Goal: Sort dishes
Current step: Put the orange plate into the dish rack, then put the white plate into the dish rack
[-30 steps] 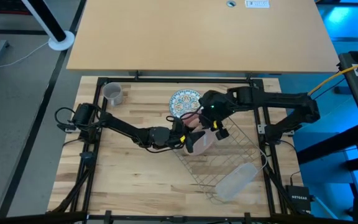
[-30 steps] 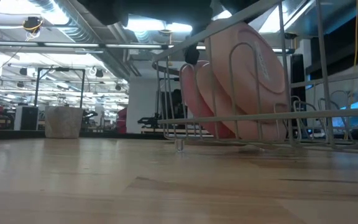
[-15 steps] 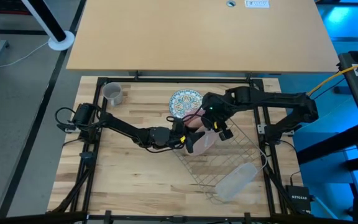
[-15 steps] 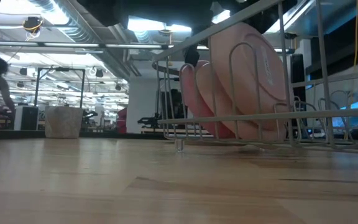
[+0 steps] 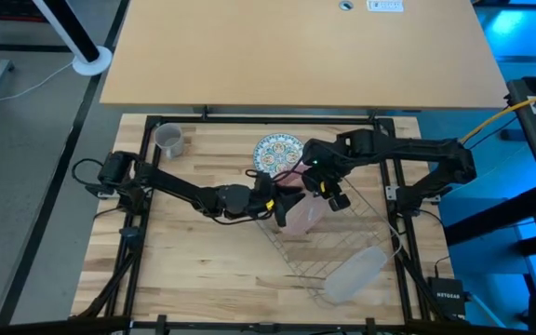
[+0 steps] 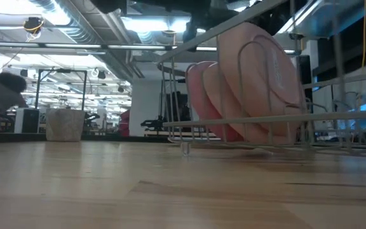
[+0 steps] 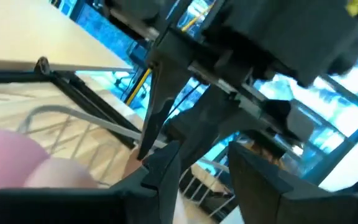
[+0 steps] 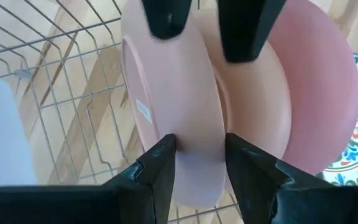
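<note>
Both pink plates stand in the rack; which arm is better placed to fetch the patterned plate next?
Probably the right: the right gripper hangs beside the blue-green patterned round plate, fingers straddling a salmon-pink round plate in the wire rack. The left gripper sits about as close.

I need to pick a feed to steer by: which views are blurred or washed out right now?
Left wrist view: soft, with blue glare behind the fingers. Low view: ceiling lights flare, yet the pink plates in the rack read clearly. Right wrist view: plate rim sharp, fingers blurred.
</note>
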Available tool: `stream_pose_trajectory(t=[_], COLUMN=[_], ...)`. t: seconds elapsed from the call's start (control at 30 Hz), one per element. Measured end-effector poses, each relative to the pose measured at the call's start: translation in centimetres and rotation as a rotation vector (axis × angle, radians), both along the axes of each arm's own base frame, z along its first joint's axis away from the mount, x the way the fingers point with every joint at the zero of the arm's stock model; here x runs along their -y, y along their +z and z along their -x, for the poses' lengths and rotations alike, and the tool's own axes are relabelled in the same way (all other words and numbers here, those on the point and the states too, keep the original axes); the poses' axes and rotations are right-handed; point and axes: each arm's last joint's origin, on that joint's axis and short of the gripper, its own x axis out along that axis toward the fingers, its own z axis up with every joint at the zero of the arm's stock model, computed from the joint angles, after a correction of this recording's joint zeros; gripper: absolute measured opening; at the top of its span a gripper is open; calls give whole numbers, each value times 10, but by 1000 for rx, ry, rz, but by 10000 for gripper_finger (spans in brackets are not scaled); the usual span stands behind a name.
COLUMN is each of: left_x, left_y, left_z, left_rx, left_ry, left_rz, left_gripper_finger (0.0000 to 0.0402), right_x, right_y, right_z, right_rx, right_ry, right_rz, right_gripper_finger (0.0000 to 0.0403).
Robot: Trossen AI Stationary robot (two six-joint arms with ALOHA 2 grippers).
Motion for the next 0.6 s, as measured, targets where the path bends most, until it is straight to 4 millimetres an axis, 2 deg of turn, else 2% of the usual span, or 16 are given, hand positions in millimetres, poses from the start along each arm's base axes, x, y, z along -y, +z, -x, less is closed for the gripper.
stream_pose_trajectory(t=[0.13,0.27,0.6], left_x=[0,-3,-12], left_y=[3,18,17], left_z=[5,14,38], left_rx=[-80,-112,-438], left_ry=[-7,1,113], left_rz=[-84,-158,-270], left_gripper_finger=[125,125,125], right_x=[0,0,2], right_y=[0,0,-1], right_z=[0,0,2], right_rx=[-6,-10,-42], right_ry=[-2,-37,-146], right_rz=[3,22,57], right_gripper_finger=[143,143,143])
